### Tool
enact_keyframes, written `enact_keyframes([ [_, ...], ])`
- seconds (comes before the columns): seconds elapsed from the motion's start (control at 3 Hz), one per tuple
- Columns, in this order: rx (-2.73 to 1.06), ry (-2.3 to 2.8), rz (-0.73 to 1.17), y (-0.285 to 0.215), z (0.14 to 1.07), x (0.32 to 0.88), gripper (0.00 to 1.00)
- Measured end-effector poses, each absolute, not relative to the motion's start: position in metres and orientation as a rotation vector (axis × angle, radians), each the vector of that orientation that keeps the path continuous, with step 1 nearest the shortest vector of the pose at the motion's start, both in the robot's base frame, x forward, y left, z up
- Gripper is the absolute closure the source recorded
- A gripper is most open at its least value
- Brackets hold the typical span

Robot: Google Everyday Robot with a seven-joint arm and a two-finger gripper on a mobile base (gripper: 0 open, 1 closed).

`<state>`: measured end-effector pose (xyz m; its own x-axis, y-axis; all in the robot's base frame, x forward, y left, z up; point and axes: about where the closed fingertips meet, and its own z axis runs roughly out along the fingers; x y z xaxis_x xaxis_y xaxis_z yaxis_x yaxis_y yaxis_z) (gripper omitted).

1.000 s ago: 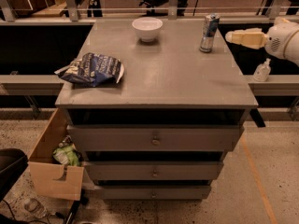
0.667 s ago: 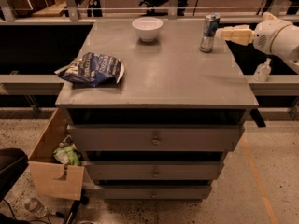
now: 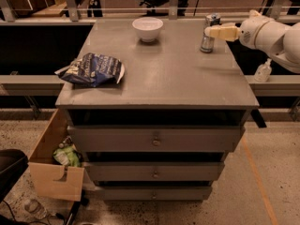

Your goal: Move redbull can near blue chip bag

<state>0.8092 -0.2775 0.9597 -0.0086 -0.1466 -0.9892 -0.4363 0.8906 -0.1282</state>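
Observation:
The redbull can (image 3: 206, 43) stands upright at the far right of the grey cabinet top (image 3: 178, 78). My gripper (image 3: 212, 32) reaches in from the right on a white arm and overlaps the can's upper half at mid height, so part of the can is hidden behind it. The blue chip bag (image 3: 91, 69) lies crumpled near the left edge of the top, far from the can.
A white bowl (image 3: 147, 28) sits at the back centre. The cabinet has three drawers (image 3: 154, 139) below. A cardboard box (image 3: 51, 168) with rubbish stands on the floor at the left. A small pump bottle (image 3: 263, 71) stands on the ledge at the right.
My gripper has moved left from beside the table's right edge up to the can and now overlaps it. The can, bag and bowl have not moved.

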Motion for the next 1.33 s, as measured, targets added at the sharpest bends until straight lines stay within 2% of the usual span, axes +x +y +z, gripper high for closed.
enact_keyframes([
  [0.67,-0.451,1.581,0.317,-0.259,0.947,0.851,0.00],
  [1.0,-0.443,1.577,0.341,-0.250,0.942,0.862,0.17],
  [1.33,-0.433,1.581,0.371,-0.240,0.934,0.871,0.40],
])
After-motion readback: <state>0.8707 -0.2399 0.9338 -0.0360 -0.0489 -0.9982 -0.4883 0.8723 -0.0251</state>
